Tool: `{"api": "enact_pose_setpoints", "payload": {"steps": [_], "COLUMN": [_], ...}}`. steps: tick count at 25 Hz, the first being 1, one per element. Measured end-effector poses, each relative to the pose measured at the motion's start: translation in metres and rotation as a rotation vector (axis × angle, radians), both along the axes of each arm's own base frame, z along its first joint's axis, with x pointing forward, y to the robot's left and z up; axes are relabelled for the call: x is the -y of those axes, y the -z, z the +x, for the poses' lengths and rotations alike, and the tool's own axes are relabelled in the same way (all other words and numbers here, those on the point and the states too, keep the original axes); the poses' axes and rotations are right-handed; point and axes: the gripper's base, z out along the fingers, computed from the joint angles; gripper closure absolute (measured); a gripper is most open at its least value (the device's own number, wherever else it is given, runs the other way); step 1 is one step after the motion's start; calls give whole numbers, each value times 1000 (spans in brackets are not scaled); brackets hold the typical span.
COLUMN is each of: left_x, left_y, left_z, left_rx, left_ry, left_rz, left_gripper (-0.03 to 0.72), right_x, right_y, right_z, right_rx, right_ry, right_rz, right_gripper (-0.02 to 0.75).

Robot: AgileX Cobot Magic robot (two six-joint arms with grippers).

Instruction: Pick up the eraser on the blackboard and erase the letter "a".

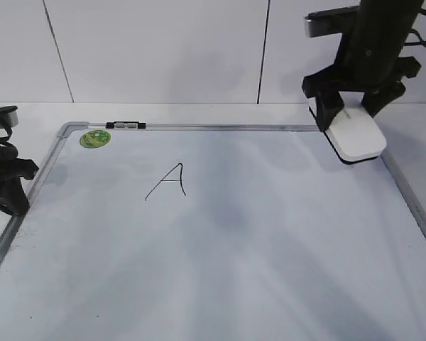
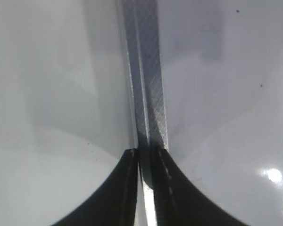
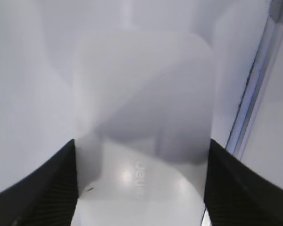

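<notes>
The white eraser (image 1: 358, 138) is at the far right corner of the blackboard (image 1: 270, 249), tilted. My right gripper (image 1: 351, 114) is shut on it, one finger on each long side. In the right wrist view the eraser (image 3: 141, 141) fills the space between the fingers (image 3: 141, 188), faint print on top. The only letter showing is an angular capital "A" (image 1: 172, 181) at left centre. No cursive "a" is in view. My left gripper (image 1: 14, 202) is shut and empty at the board's left edge, its tips (image 2: 146, 153) over the silver frame (image 2: 148, 94).
A green round sticker (image 1: 94, 138) sits at the board's far left corner. A small black and silver piece (image 1: 126, 125) lies on the far frame. The right frame rail (image 3: 252, 94) runs beside the eraser. A white wall stands behind the table.
</notes>
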Motion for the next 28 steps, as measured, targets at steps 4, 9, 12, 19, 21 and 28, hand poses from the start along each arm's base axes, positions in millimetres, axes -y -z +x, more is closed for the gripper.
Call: {"api": "enact_pose_setpoints", "payload": {"steps": [4, 9, 12, 19, 21, 28], "left_x": [0, 0, 0, 0, 0, 0], "left_y": [0, 0, 0, 0, 0, 0], "left_z": [0, 0, 0, 0, 0, 0], "left_rx": [0, 0, 0, 0, 0, 0], "left_ry": [0, 0, 0, 0, 0, -1], "left_rz": [0, 0, 0, 0, 0, -1], "left_gripper": [610, 610, 610, 610, 610, 610], "right_x": [17, 52, 67, 71, 71, 72], "right_y": [15, 39, 49, 60, 65, 68], "right_z": [-23, -43, -48, -47, -45, -43], "right_rx": [-86, -140, -156, -154, -164, -164], "right_ry": [40, 140, 189, 203, 204, 207], "right_rz": [-1, 35, 52, 58, 58, 47], "right_gripper": [171, 171, 171, 172, 172, 172]}}
